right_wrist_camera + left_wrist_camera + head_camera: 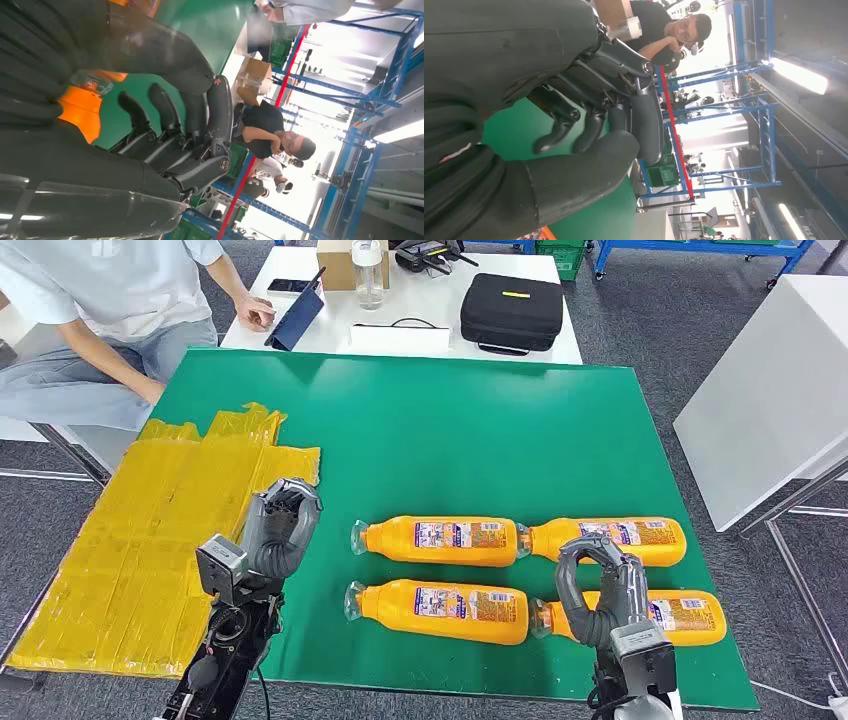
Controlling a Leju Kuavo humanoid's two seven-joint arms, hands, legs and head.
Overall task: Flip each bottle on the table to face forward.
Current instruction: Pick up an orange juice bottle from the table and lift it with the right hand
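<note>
Orange plastic: four bottles lie on the green table point(480, 420), two rows of two, in the lower centre and lower right of the head view, long axes running left to right, caps to the left. The right hand point(600, 585) hovers over the lower-right bottle point(690, 617), fingers curled around nothing, high above it; I judge it nearest. The others: upper-right bottle point(610, 539), upper-left bottle point(440, 540), lower-left bottle point(440, 610). The left hand point(283, 528), fingers likewise curled and holding nothing, hangs left of them, apart.
</note>
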